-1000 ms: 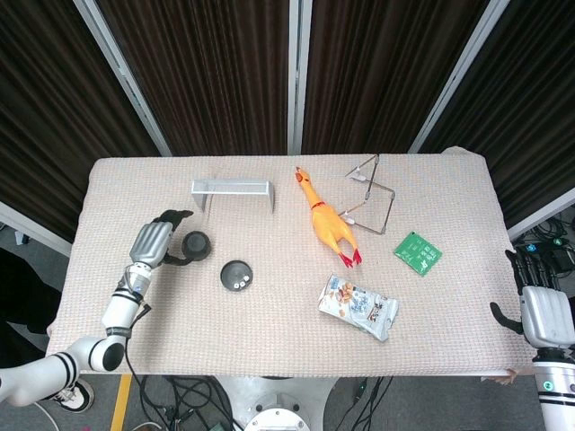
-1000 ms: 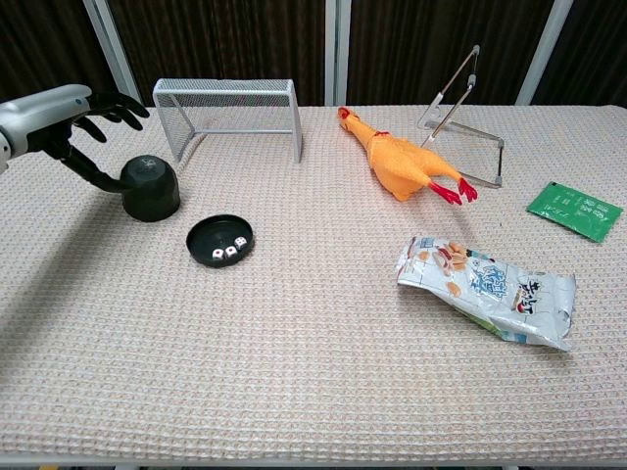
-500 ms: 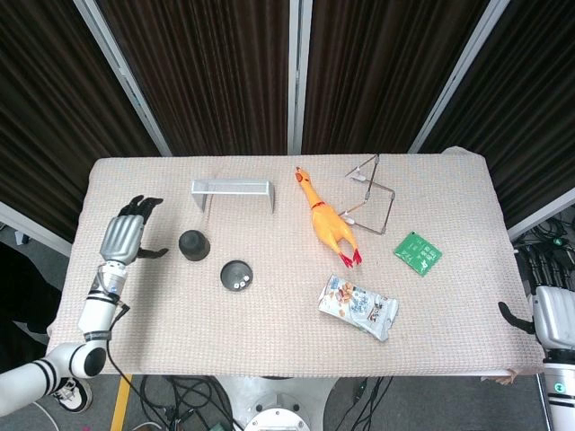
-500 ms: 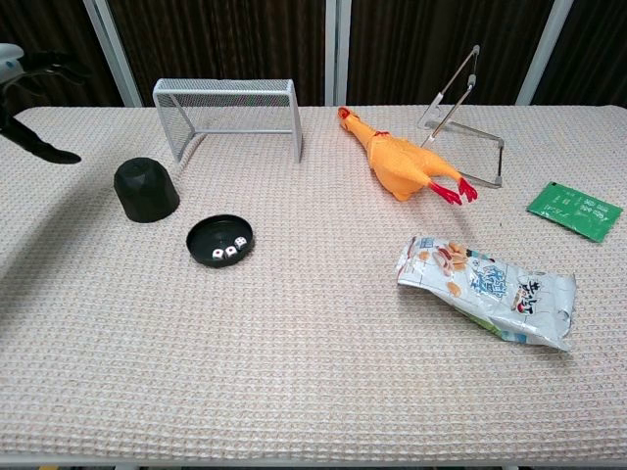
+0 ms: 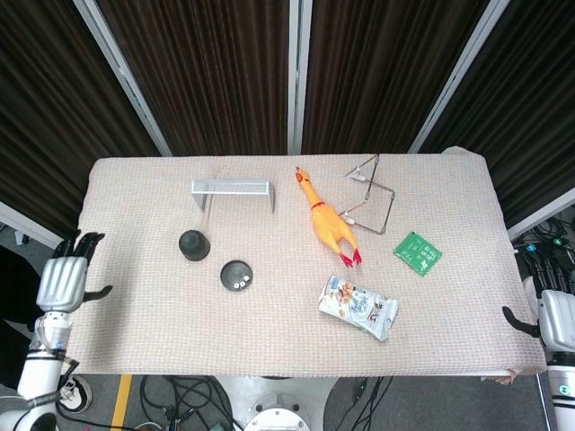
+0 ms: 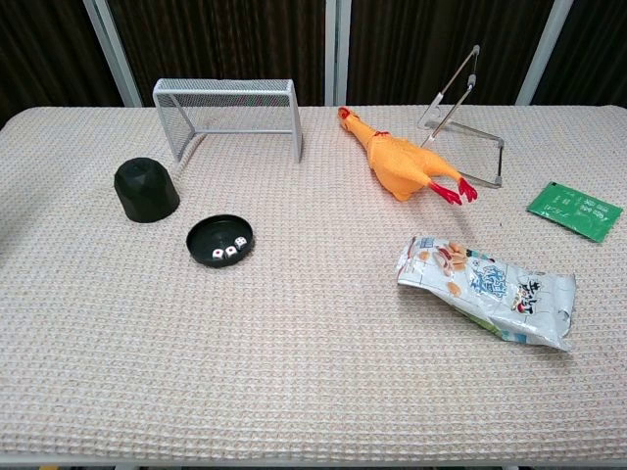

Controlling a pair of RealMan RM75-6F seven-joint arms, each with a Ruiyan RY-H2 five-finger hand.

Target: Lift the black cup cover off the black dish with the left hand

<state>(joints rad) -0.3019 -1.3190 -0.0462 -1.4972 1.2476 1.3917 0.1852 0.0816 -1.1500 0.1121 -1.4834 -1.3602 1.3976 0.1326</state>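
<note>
The black cup cover (image 6: 146,189) stands upside down on the tabletop (image 6: 294,372), to the left of the black dish (image 6: 221,240) and a little farther back, close by but not touching it. The dish lies open, with three small white dice (image 6: 227,253) showing inside it. So the cover is already off the dish and set down beside it; judged from how things lie, the lift itself looks done.

What has changed over the last second is the left hand (image 5: 63,280). A second ago it was at the cover, fingers reaching around it; half a second ago it had let go and was pulling away over the left part of the tabletop; now it hangs at the left edge, released, fingers spread and holding nothing. The chest view no longer shows it at all. The cover has not shifted since the hand left it, which suggests it sits stably on its rim.

The right hand (image 5: 557,316) is at the far right edge of the head view, beyond the tabletop, partly cut off; it appears to hold nothing, though its fingers are too small to read fully.

Other things are not involved: the small wire goal (image 6: 227,115) behind the cover, the rubber chicken (image 6: 402,162), the metal stand (image 6: 460,117), the green packet (image 6: 574,209) and the snack bag (image 6: 487,291). With both arms withdrawn, I judge the task essentially complete.
</note>
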